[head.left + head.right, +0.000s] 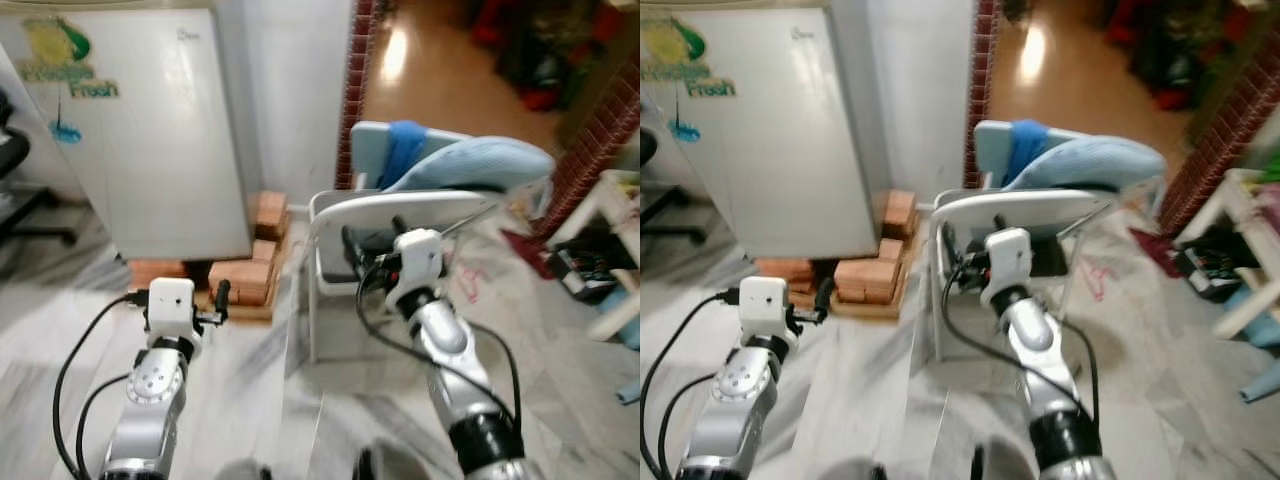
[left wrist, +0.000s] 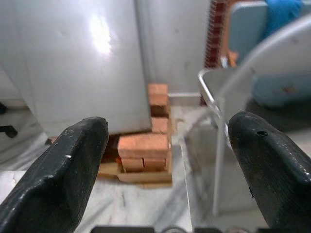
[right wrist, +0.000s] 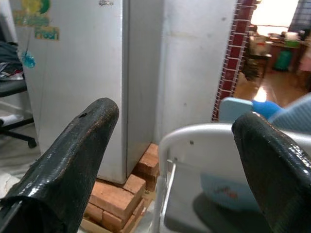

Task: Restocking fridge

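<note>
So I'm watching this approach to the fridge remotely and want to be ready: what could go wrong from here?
1. The grey folding chair stands right before the right tool; walking on could clip its frame.
2. The fridge rests on stacked bricks; a bump or hard door pull might shift it.
3. Both the right tool and the left tool are open and hold nothing, so there is nothing to restock with yet.

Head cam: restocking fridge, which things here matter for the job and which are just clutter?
Job:
fridge, door shut
left pincer, open, empty
right pincer, open, empty

Lying about:
bricks under and beside the fridge
grey chair
blue cloth behind the chair
office chair
</note>
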